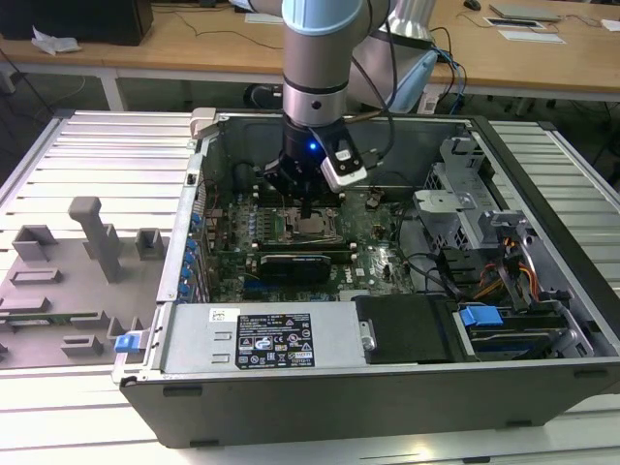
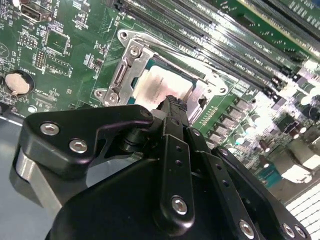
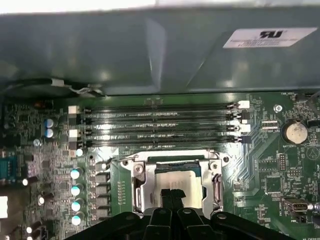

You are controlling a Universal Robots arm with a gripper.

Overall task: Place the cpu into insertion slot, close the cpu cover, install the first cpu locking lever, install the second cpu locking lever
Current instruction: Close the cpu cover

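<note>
The gripper (image 3: pixel 172 193) is held with its fingertips pressed together and nothing pinched between them. The cpu (image 3: pixel 175 177) lies directly beneath the tips, seated in the insertion slot (image 3: pixel 172 164); whether it is touched cannot be told. The cpu cover (image 3: pixel 137 181) appears laid flat around it. Memory slots (image 3: pixel 160 125) are ranged just beside the socket.

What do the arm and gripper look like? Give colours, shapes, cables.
The arm is a silver tube with a grey-blue joint cover, a blue light on its black wrist and black cables alongside. The gripper is black, jointed links with silver screws.
</note>
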